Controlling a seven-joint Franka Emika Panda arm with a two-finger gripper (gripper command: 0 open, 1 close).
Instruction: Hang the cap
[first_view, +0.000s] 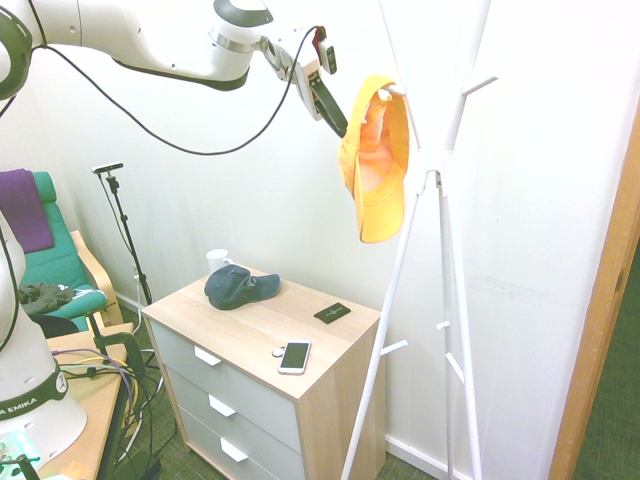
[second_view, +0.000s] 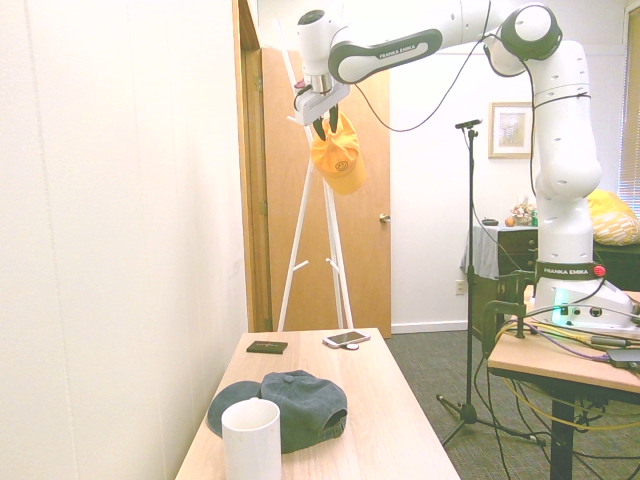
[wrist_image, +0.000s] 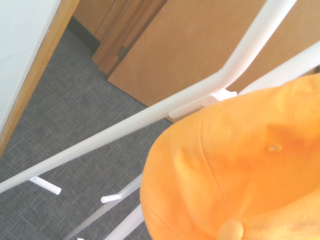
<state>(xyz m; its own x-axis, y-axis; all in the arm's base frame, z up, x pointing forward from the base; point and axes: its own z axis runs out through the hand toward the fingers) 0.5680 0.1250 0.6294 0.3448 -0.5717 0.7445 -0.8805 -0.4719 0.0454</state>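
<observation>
The yellow-orange cap (first_view: 378, 170) hangs high on the white coat rack (first_view: 440, 180), its back strap over an upper peg (first_view: 395, 92) and its brim pointing down. In the second exterior view the cap (second_view: 338, 160) shows its small emblem. My gripper (first_view: 338, 118) is just beside the cap's upper back edge, at the level of the peg. From the other side the gripper (second_view: 324, 130) shows two dark fingers standing apart at the cap's top. The wrist view shows the cap's crown (wrist_image: 240, 175) at the lower right, with the rack's white poles (wrist_image: 125, 125) behind it.
Below stands a wooden dresser (first_view: 250, 330) bearing a dark navy cap (first_view: 238, 286), a white mug (first_view: 217, 260), a phone (first_view: 294, 356) and a dark wallet (first_view: 332, 313). A wooden door (second_view: 365, 200) is behind the rack. A green chair (first_view: 60, 260) stands by the wall.
</observation>
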